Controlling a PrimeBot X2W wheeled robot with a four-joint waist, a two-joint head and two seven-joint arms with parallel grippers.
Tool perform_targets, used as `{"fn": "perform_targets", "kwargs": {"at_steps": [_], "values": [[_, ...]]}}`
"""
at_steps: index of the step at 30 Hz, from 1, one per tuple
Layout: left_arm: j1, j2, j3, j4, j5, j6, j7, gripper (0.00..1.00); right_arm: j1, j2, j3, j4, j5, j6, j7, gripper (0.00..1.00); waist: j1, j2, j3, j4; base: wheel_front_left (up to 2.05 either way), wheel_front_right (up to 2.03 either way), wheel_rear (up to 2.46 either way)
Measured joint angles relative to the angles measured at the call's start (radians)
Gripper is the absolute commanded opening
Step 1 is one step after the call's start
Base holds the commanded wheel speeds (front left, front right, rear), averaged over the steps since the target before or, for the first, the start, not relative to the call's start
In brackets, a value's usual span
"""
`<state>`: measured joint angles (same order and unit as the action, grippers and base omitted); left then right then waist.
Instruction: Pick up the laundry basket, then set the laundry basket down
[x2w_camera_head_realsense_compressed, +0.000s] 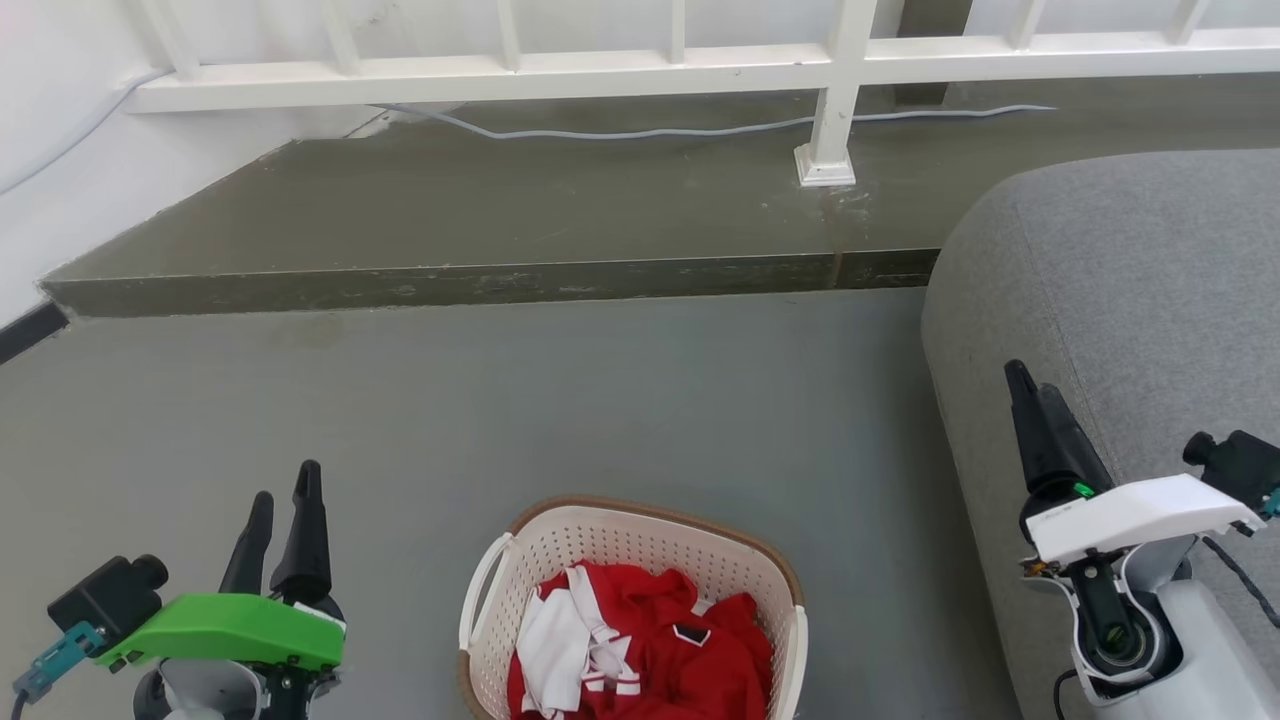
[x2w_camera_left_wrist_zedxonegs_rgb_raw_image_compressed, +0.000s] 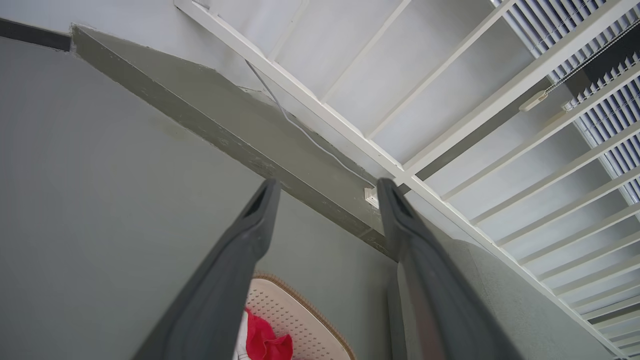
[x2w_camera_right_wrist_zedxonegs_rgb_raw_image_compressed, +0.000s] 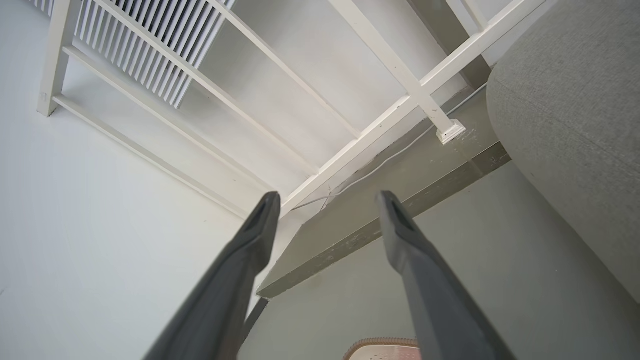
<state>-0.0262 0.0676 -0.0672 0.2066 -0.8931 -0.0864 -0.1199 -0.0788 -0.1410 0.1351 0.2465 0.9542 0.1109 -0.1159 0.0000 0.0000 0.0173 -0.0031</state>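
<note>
**Cream laundry basket (x2w_camera_head_realsense_compressed: 620, 540) on floor (x2w_camera_head_realsense_compressed: 560, 400), untouched**

Basket stands on the grey floor at the head view's bottom centre, red and white clothes (x2w_camera_head_realsense_compressed: 660, 640) inside. Left gripper (x2w_camera_head_realsense_compressed: 286, 485) is beside it on its left, apart, fingers spread, empty. Right gripper (x2w_camera_head_realsense_compressed: 1032, 382) is near the grey sofa (x2w_camera_head_realsense_compressed: 1130, 300), well apart from the basket, fingers spread, empty.

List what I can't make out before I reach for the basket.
- Head view: the bottom edge crops the laundry basket, near end missing.
- Head view: red and white clothes hide its floor.
- Left wrist view: fingers of the left gripper cover much of the basket.
- Right wrist view: the bottom edge leaves a rim sliver.
</note>
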Motion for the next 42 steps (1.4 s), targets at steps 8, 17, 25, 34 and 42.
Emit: {"fn": "perform_targets", "kwargs": {"at_steps": [8, 17, 25, 34, 42], "values": [[0.0, -0.01, -0.005, -0.007, 0.107, 0.0, -0.026, 1.0, 0.0, 0.009, 0.009, -0.004, -0.11, 0.0, -0.024, 1.0, 0.0, 0.0, 0.001, -0.003, 0.0, 0.0, 0.0], [0.0, -0.014, -0.008, -0.021, 0.223, 0.0, -0.05, 1.0, -0.002, 0.015, 0.017, -0.006, -0.233, 0.002, -0.052, 1.0, 0.0, 0.0, -0.001, -0.006, 0.0, 0.0, 0.0], [0.0, -0.017, -0.011, -0.027, 0.319, -0.001, -0.076, 1.0, -0.005, 0.022, 0.019, -0.009, -0.338, 0.002, -0.077, 1.0, 0.0, 0.0, -0.003, -0.009, 0.0, 0.0, 0.0], [0.0, -0.019, -0.012, -0.032, 0.418, -0.003, -0.1, 1.0, -0.006, 0.033, 0.017, -0.012, -0.436, 0.003, -0.097, 1.0, 0.0, 0.0, -0.004, -0.011, 0.0, 0.0, 0.0], [0.0, -0.021, -0.014, -0.043, 0.519, -0.01, -0.128, 1.0, -0.018, 0.039, 0.017, -0.018, -0.555, 0.003, -0.127, 1.0, 0.0, 0.0, -0.001, -0.011, 0.0, 0.0, 0.0]]}}
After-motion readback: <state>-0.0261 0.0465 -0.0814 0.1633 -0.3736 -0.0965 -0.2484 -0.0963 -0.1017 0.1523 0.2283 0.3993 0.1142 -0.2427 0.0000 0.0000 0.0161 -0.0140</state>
